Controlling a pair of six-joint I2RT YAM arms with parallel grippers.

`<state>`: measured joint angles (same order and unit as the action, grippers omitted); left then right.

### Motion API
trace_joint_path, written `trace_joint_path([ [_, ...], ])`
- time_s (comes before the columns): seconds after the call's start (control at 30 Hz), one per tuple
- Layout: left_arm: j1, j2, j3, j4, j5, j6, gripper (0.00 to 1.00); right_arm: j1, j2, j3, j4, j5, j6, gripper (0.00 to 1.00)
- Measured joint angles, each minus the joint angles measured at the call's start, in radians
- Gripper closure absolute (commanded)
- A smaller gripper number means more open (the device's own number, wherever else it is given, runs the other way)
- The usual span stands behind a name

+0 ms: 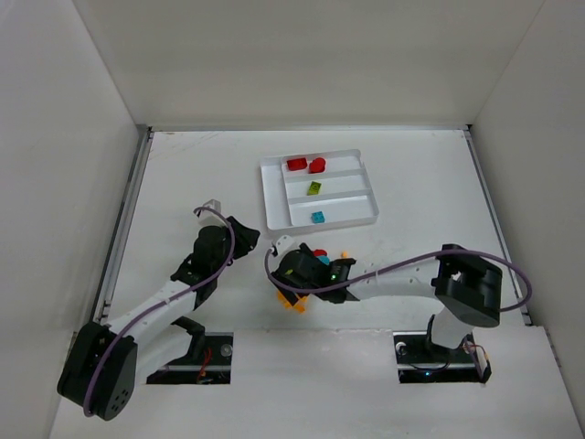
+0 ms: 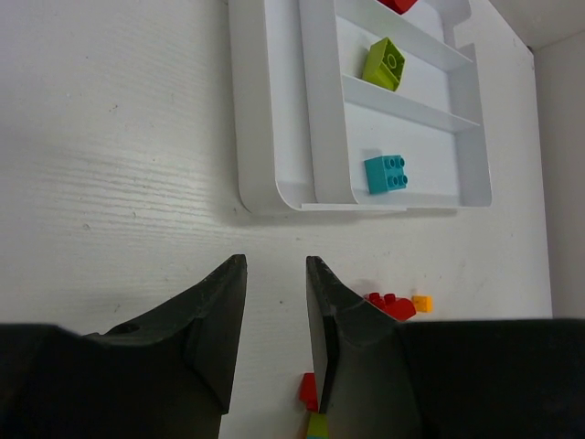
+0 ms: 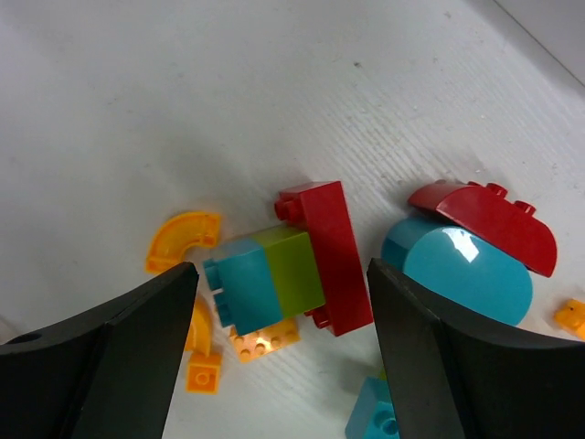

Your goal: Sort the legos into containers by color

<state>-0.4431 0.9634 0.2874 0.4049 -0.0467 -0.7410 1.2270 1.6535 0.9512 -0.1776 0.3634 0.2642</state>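
Under right end effector, wide open, empty: red, teal, lime legos; left end effector ajar, empty.

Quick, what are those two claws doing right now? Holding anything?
Left gripper: barely open, holding nothing.
Right gripper: wide open above the loose legos, gripping none.

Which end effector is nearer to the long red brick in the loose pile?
Right. The right end effector hangs directly over the long red brick, jaws wide either side of it; the left end effector sits off to its left over bare table.
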Motion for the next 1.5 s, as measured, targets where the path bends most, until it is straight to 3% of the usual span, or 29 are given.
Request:
trace_joint_path([
  [0.3, 0.002, -0.011, 0.0, -0.004, 0.016, 0.0, 0.7, -0.063, 0.011, 0.005, -0.006, -0.036, 0.014, 0.24],
  [0.57, 0.002, -0.025, 0.0, -0.013, 0.021, 0.0, 0.7, -0.096, 0.011, 0.005, -0.007, -0.116, 0.039, 0.18],
  [0.8, 0.002, -0.059, 0.0, -0.03, 0.021, -0.001, 0.68, -0.097, 0.011, 0.005, -0.023, -0.14, 0.046, 0.4],
  [1.03, 0.007, -0.111, 0.0, -0.061, 0.047, -0.008, 0.57, -0.114, -0.003, 0.004, -0.021, -0.168, 0.054, 0.41],
  [1.27, 0.007, -0.116, 0.0, -0.07, 0.18, -0.074, 0.51, -0.22, -0.138, -0.047, 0.083, -0.338, 0.074, 0.41],
  [1.5, 0.005, -0.1, 0.0, -0.069, 0.341, -0.141, 0.45, -0.286, -0.159, -0.094, 0.232, -0.549, 0.119, 0.4],
])
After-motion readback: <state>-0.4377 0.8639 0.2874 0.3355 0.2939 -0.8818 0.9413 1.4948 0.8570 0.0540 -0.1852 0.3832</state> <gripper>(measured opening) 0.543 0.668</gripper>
